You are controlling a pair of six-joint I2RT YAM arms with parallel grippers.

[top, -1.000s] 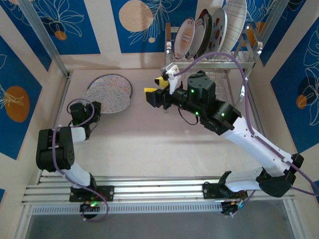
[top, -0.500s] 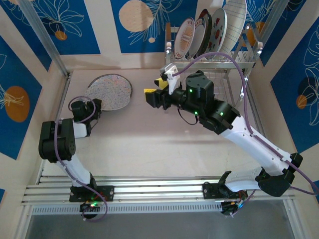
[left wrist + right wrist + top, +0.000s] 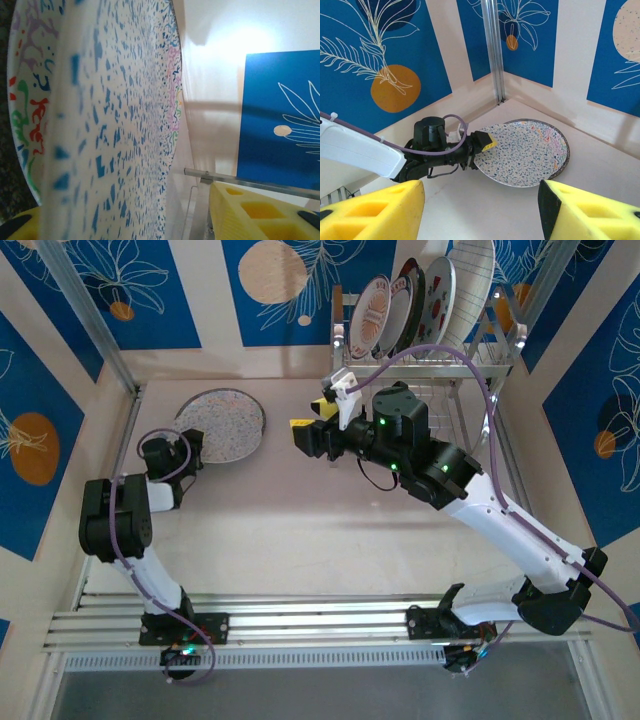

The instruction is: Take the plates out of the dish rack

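A speckled grey plate [image 3: 222, 423] lies on the table at the back left, also seen in the right wrist view [image 3: 527, 152]. My left gripper [image 3: 191, 447] sits at its near-left rim, open, with the rim still between the jaws. One yellow finger [image 3: 250, 210] stands clear of the plate's face [image 3: 115, 125]. My right gripper [image 3: 309, 423] hovers open and empty over mid-table, its yellow pads [image 3: 375, 212] wide apart. The chrome dish rack [image 3: 440, 365] stands at the back right. Several plates [image 3: 376, 315] stand upright in its top tier.
Blue patterned walls close in the back and both sides. An aluminium post [image 3: 95, 325] runs along the left corner near the plate. The right arm's purple cable [image 3: 470, 360] loops in front of the rack.
My left gripper's jaws have opened wider around the speckled plate's rim. The left arm shifted slightly. The right arm has not moved.
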